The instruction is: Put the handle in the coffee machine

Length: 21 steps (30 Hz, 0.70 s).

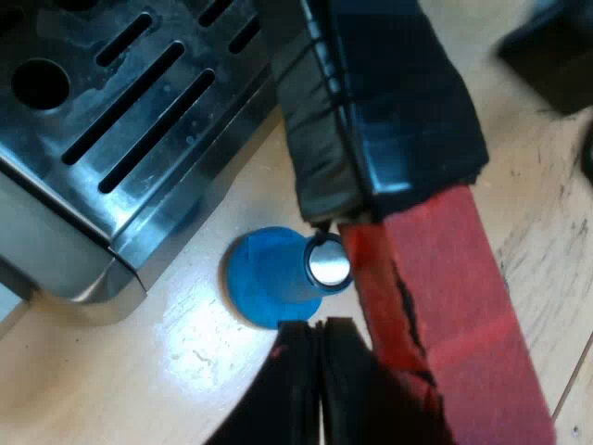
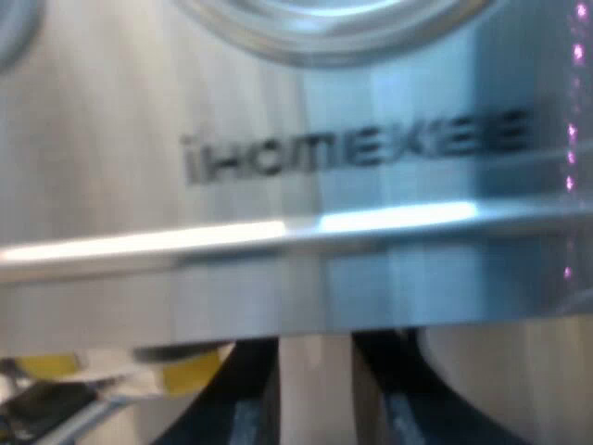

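Observation:
The holder's dark handle (image 1: 398, 93) passes high over the corner of the espresso machine's slotted drip tray (image 1: 139, 102), and its red end (image 1: 454, 324) points away from the machine. My left gripper (image 1: 318, 326) is shut, its two black fingertips pressed together with nothing between them, right against the red end's side. A blue tamper (image 1: 273, 278) with a metal face lies on the wooden table beneath the handle. My right gripper (image 2: 315, 345) faces the machine's steel front (image 2: 306, 278) just under its brand lettering; its fingers stand apart around a pale surface.
A round metal rim (image 2: 324, 23) sits above the lettering on the machine's front. Something yellow (image 2: 185, 371) lies low beside the right fingers. A dark object (image 1: 551, 56) is above the table beyond the handle.

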Tool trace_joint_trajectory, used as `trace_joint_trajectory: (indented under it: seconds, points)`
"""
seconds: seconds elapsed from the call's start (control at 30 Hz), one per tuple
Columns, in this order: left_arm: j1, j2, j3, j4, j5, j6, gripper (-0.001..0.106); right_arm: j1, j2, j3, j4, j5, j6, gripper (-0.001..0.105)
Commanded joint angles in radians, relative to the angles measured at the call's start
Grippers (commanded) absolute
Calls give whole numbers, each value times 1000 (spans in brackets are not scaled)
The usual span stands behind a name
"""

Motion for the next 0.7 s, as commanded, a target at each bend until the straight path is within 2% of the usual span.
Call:
trace_joint_trajectory:
  seconds: [0.03, 0.33, 0.47, 0.57, 0.7]
  points:
    - [-16, -17, 2, 25, 61, -22, 1, 13, -57, 49, -41, 0, -3, 23]
    - [-16, -76, 2, -33, 61, -73, 1, 82, -146, 152, -33, -3, -3, 23]
    - [-16, -110, 2, -35, 61, -73, 1, 118, -175, 162, -30, -5, -3, 23]
    - [-16, -112, 2, -35, 61, -93, 1, 142, -207, 162, -4, -11, 25, 23]
    - [-16, -112, 2, -35, 61, -107, 1, 163, -276, 162, 111, -65, 52, 23]
